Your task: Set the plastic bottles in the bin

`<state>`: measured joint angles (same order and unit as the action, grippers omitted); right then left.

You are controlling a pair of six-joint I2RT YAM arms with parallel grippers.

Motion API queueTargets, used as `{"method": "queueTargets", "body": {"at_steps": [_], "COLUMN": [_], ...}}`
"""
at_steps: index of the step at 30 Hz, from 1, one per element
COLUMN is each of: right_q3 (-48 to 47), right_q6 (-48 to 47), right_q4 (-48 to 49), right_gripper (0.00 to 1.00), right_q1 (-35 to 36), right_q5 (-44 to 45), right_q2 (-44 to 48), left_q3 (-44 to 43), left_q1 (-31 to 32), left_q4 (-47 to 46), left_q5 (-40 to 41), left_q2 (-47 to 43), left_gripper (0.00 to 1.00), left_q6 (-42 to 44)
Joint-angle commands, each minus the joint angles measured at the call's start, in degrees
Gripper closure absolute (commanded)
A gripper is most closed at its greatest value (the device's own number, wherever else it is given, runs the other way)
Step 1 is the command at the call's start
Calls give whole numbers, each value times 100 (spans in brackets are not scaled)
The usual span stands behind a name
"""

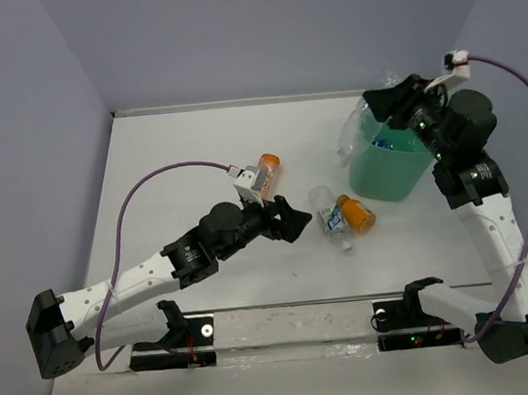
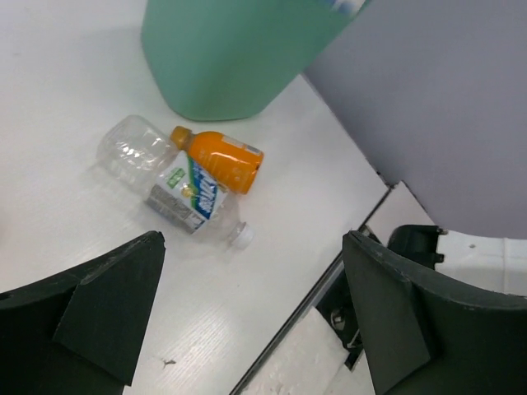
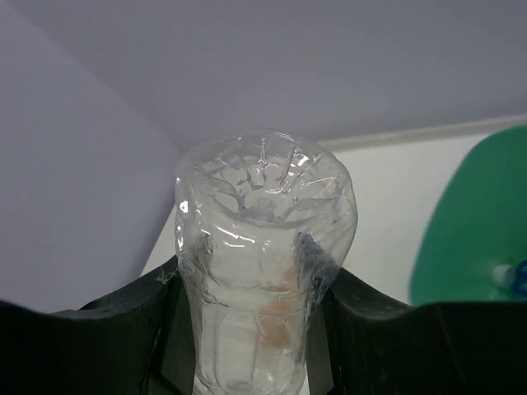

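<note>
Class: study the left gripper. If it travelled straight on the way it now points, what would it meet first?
Probably the green bin; the open left gripper points nearly level, well above the bottles. Depth is hard to judge.

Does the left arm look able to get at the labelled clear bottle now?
Likely yes: the left gripper is open, with the labelled clear bottle lower down ahead. The orange bottle touching its far side might get nudged.
</note>
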<state>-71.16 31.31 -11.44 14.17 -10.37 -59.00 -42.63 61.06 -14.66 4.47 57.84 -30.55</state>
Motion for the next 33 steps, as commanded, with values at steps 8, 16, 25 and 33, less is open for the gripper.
{"method": "queueTargets", "body": {"at_steps": [8, 16, 25, 33], "right_q3": [-1217, -1199, -1278, -629], "right_q6": [-1267, -1610, -1444, -988], "right_q4": [-614, -385, -929, -1036], "right_gripper": [90, 78, 0, 0], "right_q1": [-1162, -1373, -1373, -1373], "right_q5": [3154, 3630, 2849, 1067], "right_q2": [-700, -1069, -833, 63], "left_q3": [-166, -431, -1159, -1827], "left_q1": [-50, -1288, -1772, -2045], "left_q4": [1939, 1458, 1053, 1052], "left_q5": [3049, 2561, 1786, 1565], "left_q2": [-283, 789, 2582, 3900], "left_gripper": [1, 1, 1, 1], "left_q6": [-434, -154, 576, 778]}}
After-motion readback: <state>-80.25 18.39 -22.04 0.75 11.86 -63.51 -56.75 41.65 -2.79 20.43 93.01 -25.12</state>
